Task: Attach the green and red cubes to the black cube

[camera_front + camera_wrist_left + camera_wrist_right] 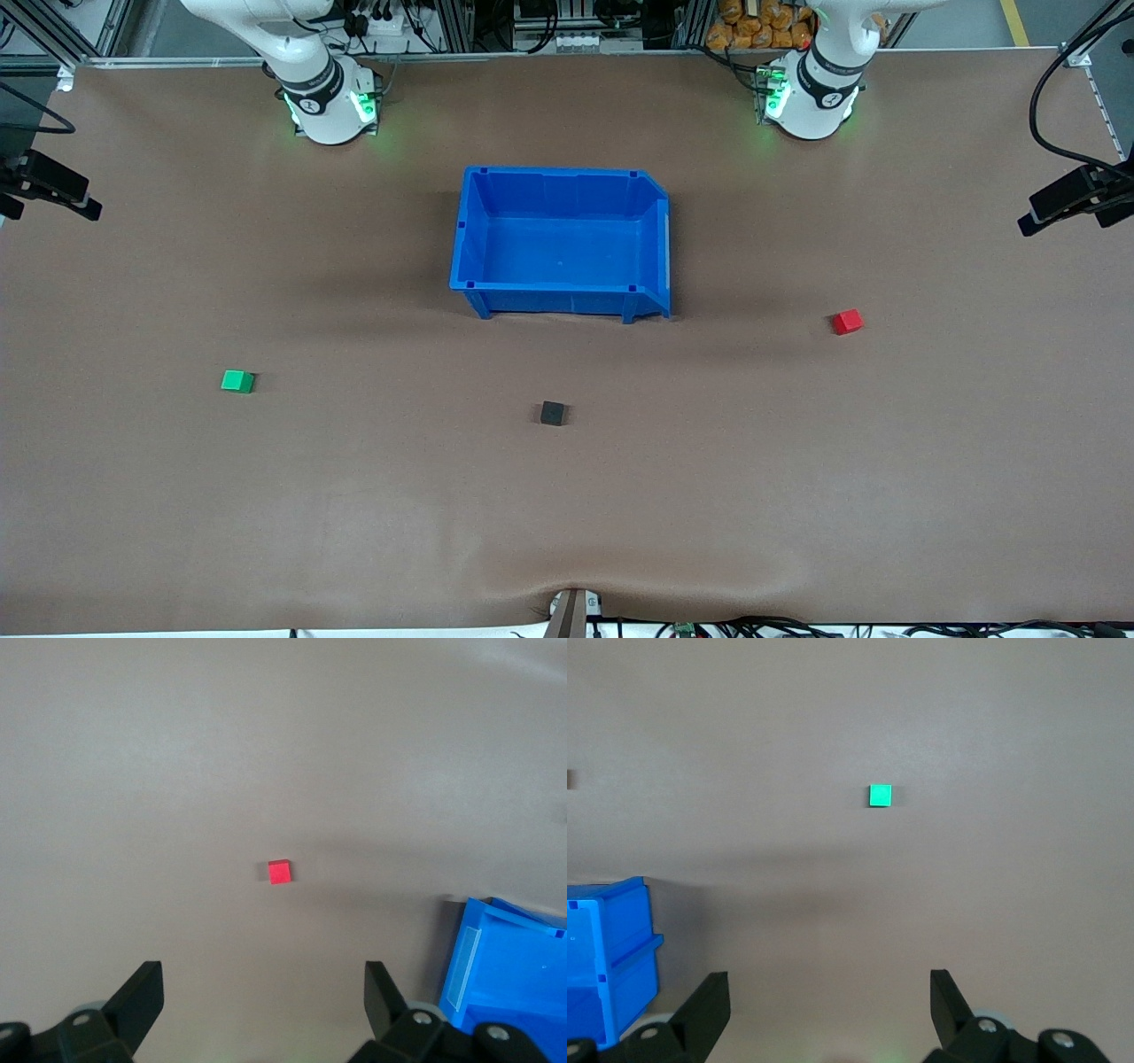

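The black cube (552,413) sits nearest the front camera on the brown tabletop (354,514), the green cube (236,381) toward the right arm's end, the red cube (847,322) toward the left arm's end, farther back. The blue bin (469,230) lies farther still. The left gripper (263,997) hangs wide over the red cube's area, the right gripper (828,1001) wide over the green's; both hold nothing.

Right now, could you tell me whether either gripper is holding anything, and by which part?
Nothing is held: the left gripper and right gripper are open and empty.

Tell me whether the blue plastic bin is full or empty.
Empty. The blue plastic bin stands upright on the table and its bare floor shows in the front view; all three cubes lie outside it.
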